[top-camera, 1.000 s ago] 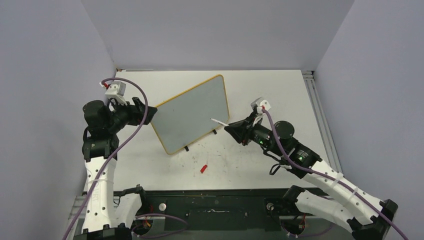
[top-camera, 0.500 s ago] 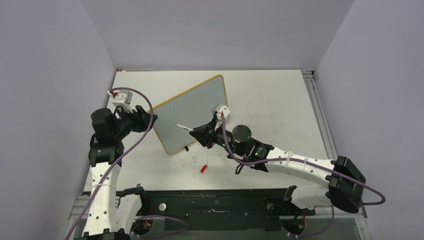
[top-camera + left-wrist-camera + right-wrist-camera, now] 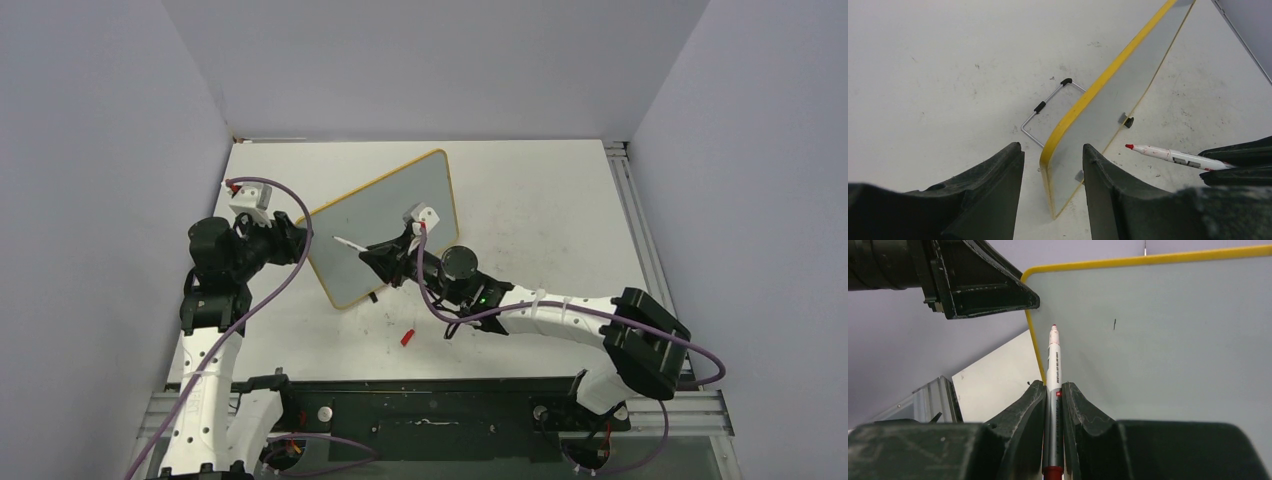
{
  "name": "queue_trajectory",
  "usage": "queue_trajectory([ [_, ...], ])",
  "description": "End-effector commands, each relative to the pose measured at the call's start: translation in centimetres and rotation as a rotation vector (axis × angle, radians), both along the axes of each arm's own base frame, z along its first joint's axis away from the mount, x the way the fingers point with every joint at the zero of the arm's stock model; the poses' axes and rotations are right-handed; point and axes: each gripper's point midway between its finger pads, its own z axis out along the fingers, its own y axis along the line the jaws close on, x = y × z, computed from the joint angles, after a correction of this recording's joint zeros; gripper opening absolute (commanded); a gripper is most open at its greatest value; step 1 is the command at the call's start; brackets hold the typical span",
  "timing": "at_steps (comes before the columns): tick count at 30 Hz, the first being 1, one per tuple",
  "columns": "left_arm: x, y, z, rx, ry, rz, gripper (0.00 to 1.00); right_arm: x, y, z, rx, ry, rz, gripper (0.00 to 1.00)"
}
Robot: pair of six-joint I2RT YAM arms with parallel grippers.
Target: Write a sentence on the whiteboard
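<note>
The whiteboard point(image 3: 385, 225), yellow-framed and pale grey, stands tilted on the table. My left gripper point(image 3: 303, 235) is at its left edge. In the left wrist view the left gripper point(image 3: 1052, 146) is open, its fingers either side of the whiteboard's point(image 3: 1128, 85) yellow corner with a gap showing on both sides. My right gripper point(image 3: 368, 255) is shut on a white marker point(image 3: 350, 244) with a red tip. The right wrist view has the right gripper point(image 3: 1053, 385) aiming the marker point(image 3: 1053, 360) at the whiteboard point(image 3: 1173, 340) near its left edge; contact is unclear. No sentence shows; the face carries only a dark speck point(image 3: 1114, 324).
A red marker cap point(image 3: 407, 337) lies on the table in front of the board. A wire stand point(image 3: 1045, 107) props the board from behind, and a small black foot point(image 3: 1129, 121) sits at its lower edge. An aluminium rail point(image 3: 625, 180) runs along the table's right side.
My right arm swept left with the marker, from beyond the board's right edge to near its left edge. The left gripper sank a little at the board's left edge and its jaws narrowed.
</note>
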Motion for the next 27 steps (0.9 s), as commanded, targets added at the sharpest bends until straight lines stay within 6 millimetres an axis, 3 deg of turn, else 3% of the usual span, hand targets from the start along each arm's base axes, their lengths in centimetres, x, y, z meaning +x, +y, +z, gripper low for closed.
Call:
queue_trajectory([
  [1, 0.2, 0.5, 1.0, 0.033, -0.041, 0.025, 0.44, 0.2, 1.1, 5.6, 0.142, -0.112, 0.009, 0.05],
  [13, 0.2, 0.2, 0.9, 0.031, -0.039, 0.005, 0.35, 0.7, 2.4, 5.2, 0.142, -0.124, 0.018, 0.05],
  [27, 0.1, 0.0, 0.8, 0.031, -0.04, -0.003, 0.32, 0.9, 3.6, 4.7, 0.128, -0.127, 0.017, 0.05],
])
